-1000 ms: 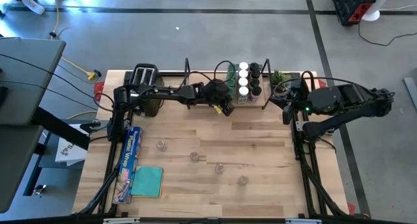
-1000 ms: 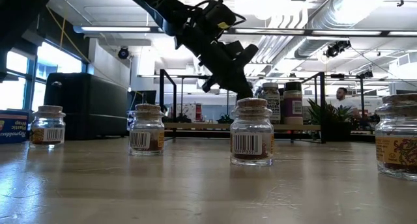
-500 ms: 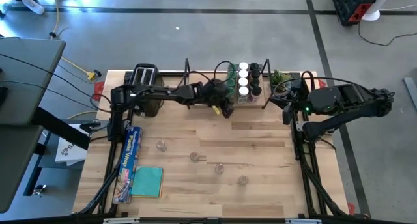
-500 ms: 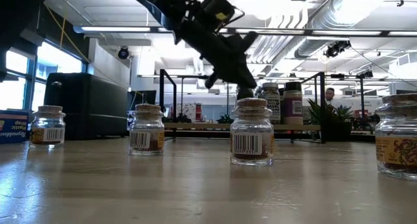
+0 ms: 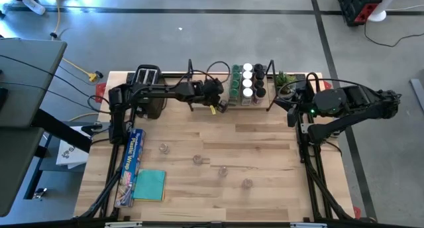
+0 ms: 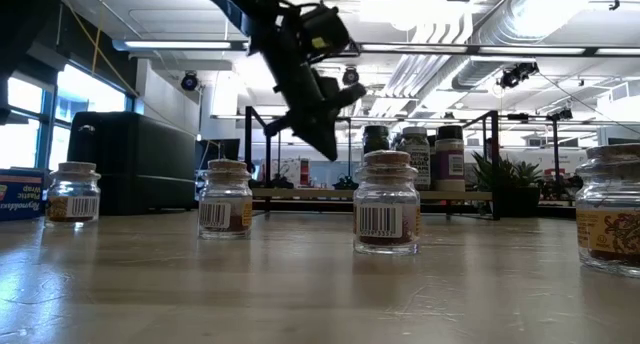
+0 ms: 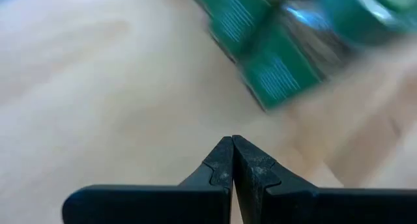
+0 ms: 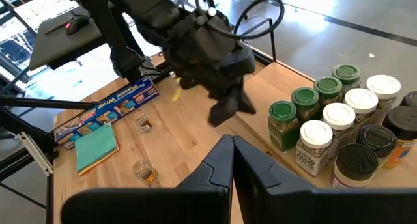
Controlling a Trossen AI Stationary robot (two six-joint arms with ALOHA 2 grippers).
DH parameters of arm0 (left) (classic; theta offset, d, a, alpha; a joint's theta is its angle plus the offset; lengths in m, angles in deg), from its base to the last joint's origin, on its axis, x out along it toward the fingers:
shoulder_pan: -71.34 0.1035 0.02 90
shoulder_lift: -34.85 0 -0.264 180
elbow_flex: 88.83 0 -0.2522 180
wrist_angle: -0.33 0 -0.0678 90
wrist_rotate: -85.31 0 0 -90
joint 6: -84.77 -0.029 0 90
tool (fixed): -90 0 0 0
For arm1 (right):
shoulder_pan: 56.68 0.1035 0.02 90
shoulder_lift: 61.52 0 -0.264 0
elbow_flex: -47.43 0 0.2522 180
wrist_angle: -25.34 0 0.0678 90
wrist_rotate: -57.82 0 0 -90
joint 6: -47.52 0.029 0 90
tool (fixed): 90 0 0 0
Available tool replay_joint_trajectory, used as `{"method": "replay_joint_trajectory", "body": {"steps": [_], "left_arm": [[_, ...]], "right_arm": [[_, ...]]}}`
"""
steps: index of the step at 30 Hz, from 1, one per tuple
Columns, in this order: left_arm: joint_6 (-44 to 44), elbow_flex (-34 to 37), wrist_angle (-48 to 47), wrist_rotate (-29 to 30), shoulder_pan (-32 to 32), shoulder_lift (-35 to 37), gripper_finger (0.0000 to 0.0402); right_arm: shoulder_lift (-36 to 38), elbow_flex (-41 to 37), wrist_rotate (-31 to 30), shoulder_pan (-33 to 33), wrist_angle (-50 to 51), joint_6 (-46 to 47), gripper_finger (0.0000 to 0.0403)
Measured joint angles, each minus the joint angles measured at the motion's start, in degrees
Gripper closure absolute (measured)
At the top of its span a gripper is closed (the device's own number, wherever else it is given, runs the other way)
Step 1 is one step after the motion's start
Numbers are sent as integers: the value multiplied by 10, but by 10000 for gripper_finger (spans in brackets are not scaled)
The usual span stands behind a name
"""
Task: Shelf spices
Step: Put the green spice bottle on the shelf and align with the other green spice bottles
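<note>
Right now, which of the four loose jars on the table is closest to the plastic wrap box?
The leftmost glass jar. It stands just right of the plastic wrap box; the other three trail off toward the right front, each farther away.

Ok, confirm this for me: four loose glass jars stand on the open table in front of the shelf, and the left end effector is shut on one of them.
Not quite. The left end effector is shut, but on nothing; the left wrist view shows its fingers pressed together and empty. The four loose glass jars do stand on the open table in front of the shelf, as the high view shows.
</note>
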Motion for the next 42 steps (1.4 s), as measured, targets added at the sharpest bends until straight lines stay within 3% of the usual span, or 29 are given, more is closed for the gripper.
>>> {"method": "replay_joint_trajectory", "body": {"steps": [7,21,32,38,42], "left_arm": [[-3,14,118,-19,30,-6,401],[32,14,176,-48,28,-22,401],[51,14,187,-49,28,-23,401],[65,10,116,-68,28,-19,401],[67,10,131,-69,20,-26,401]], "right_arm": [[0,0,0,0,0,0,399],[0,0,0,0,1,0,399],[0,0,0,0,1,0,399],[0,0,0,0,2,0,399],[0,0,0,0,3,0,399]]}}
